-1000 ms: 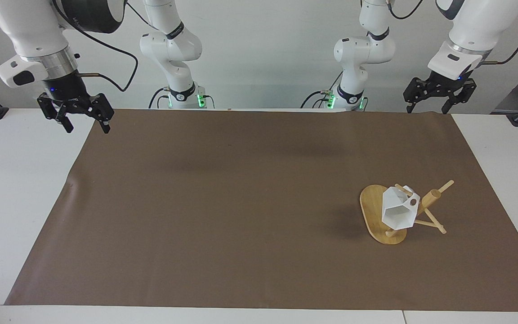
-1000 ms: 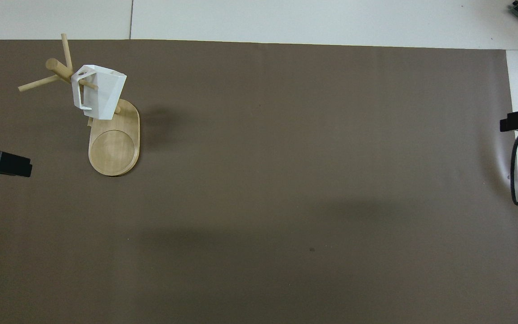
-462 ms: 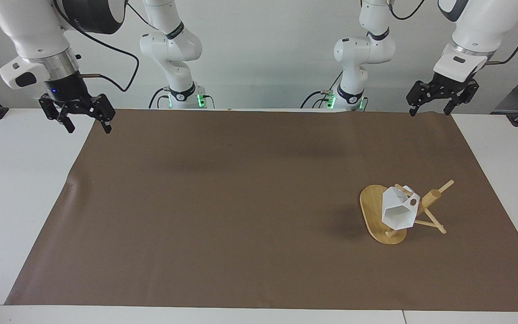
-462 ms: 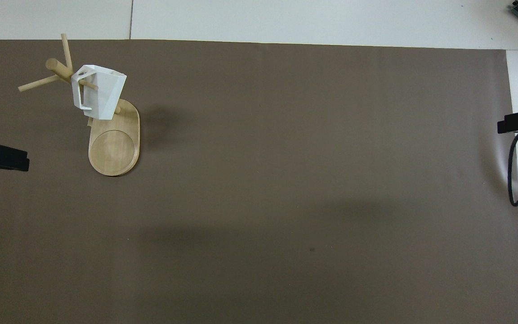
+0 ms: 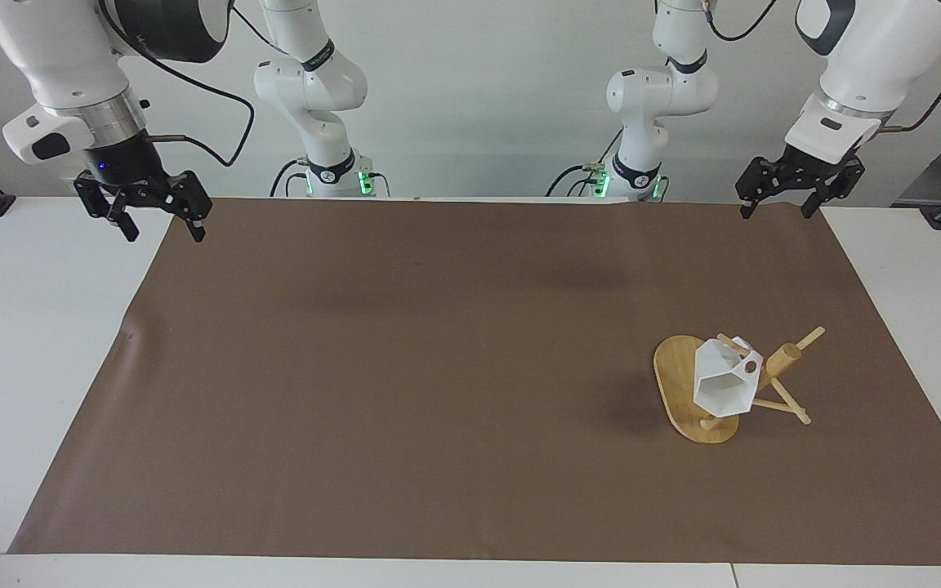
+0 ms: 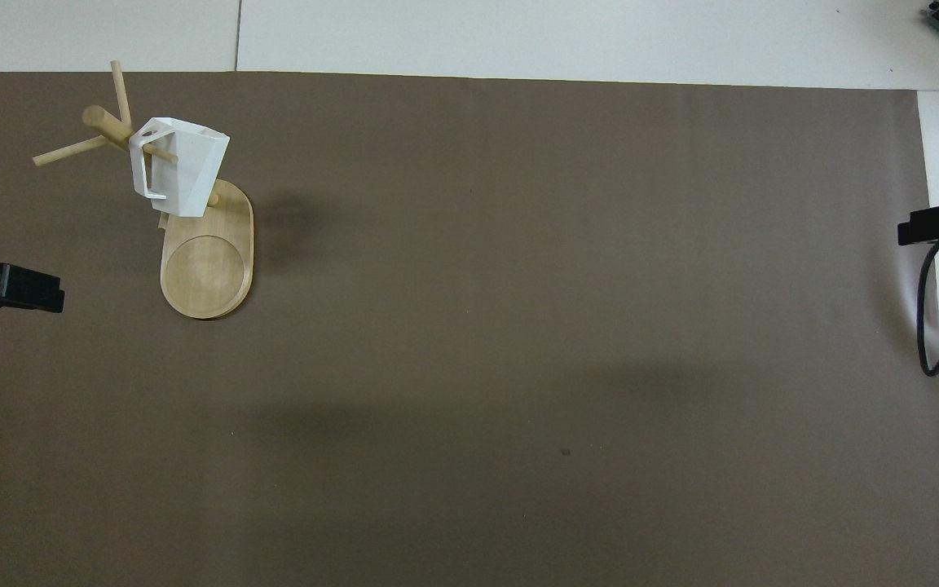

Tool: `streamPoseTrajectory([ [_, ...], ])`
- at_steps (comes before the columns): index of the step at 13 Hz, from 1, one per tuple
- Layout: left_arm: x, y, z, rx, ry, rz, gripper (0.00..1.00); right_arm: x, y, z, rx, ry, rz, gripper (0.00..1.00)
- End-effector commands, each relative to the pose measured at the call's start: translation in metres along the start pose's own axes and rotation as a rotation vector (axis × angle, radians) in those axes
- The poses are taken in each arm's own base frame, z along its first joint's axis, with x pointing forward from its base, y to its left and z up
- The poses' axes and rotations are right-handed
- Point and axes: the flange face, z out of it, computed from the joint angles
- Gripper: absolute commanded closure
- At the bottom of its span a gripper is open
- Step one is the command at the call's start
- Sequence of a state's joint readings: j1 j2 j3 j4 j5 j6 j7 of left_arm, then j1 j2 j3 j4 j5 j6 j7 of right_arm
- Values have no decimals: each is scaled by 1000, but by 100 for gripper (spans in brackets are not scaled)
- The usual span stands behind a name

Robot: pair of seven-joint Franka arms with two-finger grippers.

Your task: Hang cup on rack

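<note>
The left pincer [image 5: 775,208] hangs in the air over the brown mat, at the left arm's end of the counter, with its two black fingers spread wide and nothing between them. In the overhead view only a black tip of it [image 6: 6,287] shows at the frame's edge, level with the robots' end of the rack's base. The right pincer [image 5: 158,229] hangs over the side of the mat at the right arm's end, its fingers likewise parted and holding nothing; from overhead only a dark tip [image 6: 938,224] and a looping black cable [image 6: 926,326] can be seen there. Both arms wait well apart from the task's things.

Inward from the left pincer, farther from the robots and toward the middle of the counter, stands the light bamboo mug rack with an oval flat base, a thick central post and thin crossing pegs [image 5: 782,359] [image 6: 207,273]. The small white faceted cup with a hexagonal rim and a blocky handle [image 5: 724,385] [image 6: 180,167] hangs on it: a peg passes through the handle, and the cup hangs tilted above the base, its open mouth turned away from the robots. No pincer touches it.

The brown mat [image 5: 405,384] [image 6: 518,326] covers most of the white counter [image 5: 29,327] [image 6: 518,37].
</note>
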State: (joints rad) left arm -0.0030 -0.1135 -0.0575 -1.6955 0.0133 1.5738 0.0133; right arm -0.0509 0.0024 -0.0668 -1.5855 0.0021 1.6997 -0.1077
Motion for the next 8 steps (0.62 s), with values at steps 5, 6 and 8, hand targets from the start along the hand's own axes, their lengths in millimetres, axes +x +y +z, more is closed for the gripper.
streamPoseTrajectory([
  [5,-3,10,-6,-24,8,9,0,-10,-2,2,0,-38,6,0],
  [6,-4,10,-5,-12,7,18,0,-11,-2,2,1,-47,9,0],
  [8,-5,10,-5,-8,-1,29,0,-16,-1,-1,3,-66,29,0],
])
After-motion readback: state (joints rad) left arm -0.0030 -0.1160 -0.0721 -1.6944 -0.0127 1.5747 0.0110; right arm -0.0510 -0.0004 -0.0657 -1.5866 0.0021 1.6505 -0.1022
